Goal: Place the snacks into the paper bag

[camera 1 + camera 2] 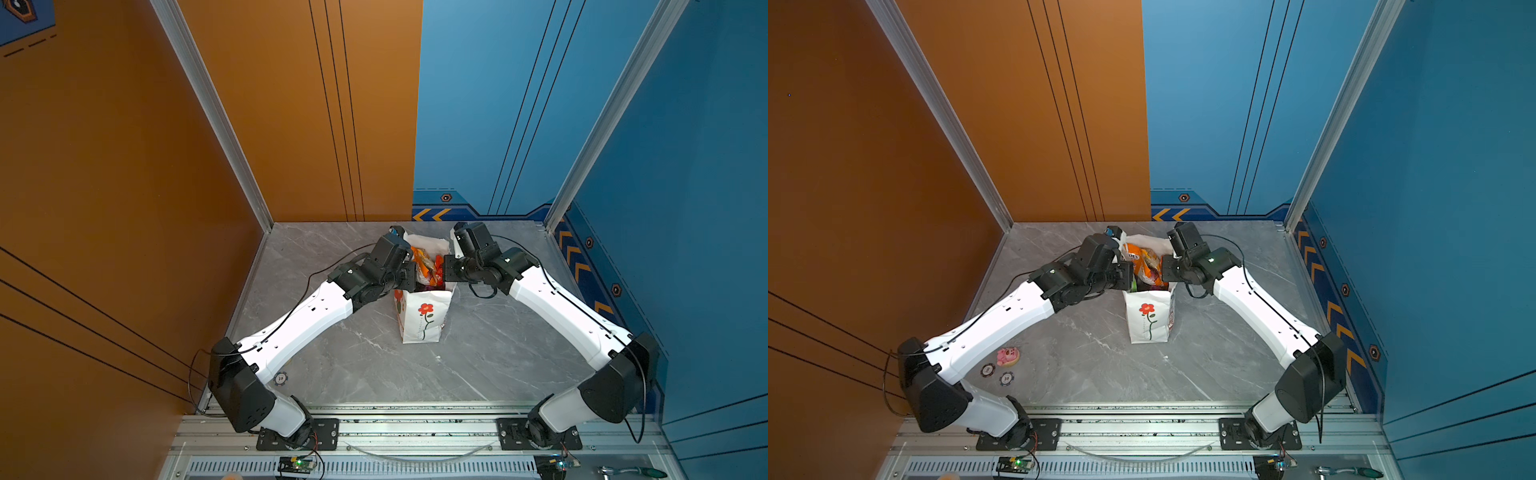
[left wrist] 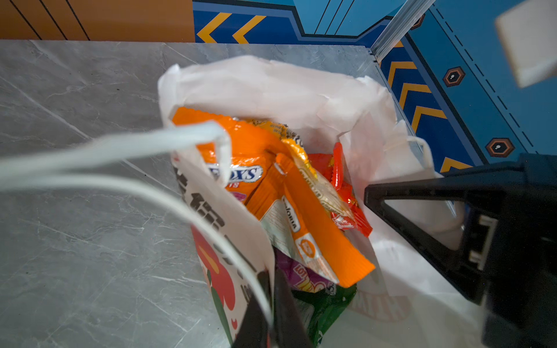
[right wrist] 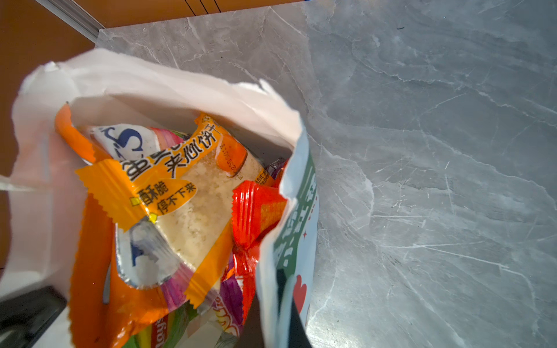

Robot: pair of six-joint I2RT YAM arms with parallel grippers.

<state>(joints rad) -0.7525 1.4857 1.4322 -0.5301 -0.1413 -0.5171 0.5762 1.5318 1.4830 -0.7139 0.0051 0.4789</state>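
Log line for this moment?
snacks: inside upright paper bag | left claw: shut on its rim | right claw: shut on opposite rim

You look down on a grey marbled tabletop (image 1: 353, 365) boxed in by panels. An orange wall (image 1: 104, 187) covers the left side and the left half of the far side; a blue wall (image 1: 685, 166) covers the rest. Silver aluminium posts (image 1: 212, 112) rise at both far corners. A dark band (image 1: 440, 215) with yellow chevrons runs along the blue wall's foot. An aluminium rail (image 1: 415, 428) crosses the near edge.
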